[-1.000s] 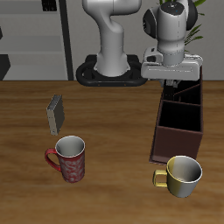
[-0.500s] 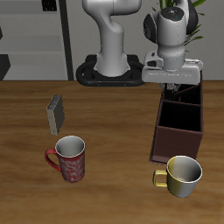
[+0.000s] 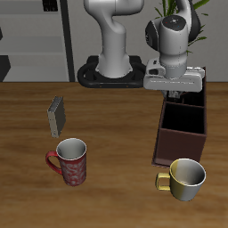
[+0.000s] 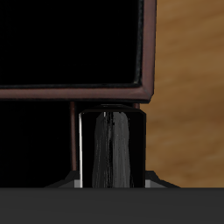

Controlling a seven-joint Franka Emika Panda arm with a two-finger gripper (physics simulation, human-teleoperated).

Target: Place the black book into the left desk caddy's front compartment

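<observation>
The left desk caddy (image 3: 182,134) is a long dark reddish-brown open-top box near the table's edge, with its front end towards the camera. My gripper (image 3: 183,91) hangs just above the caddy's back end. In the wrist view the gripper (image 4: 112,173) is shut on the black book (image 4: 112,140), held upright, its pale page edges showing. The book hangs over a dark compartment, just beside a caddy divider (image 4: 79,88). In the exterior view the book is hidden by the hand and the caddy's dark inside.
A grey book (image 3: 57,114) stands on the table's far side from the caddy. A red patterned mug (image 3: 71,161) sits nearer the front edge. A yellow metal mug (image 3: 185,177) stands right before the caddy's front end. A plant stands behind the arm.
The gripper with the book has come down and a little forward over the caddy's back end. Nothing else has moved.
</observation>
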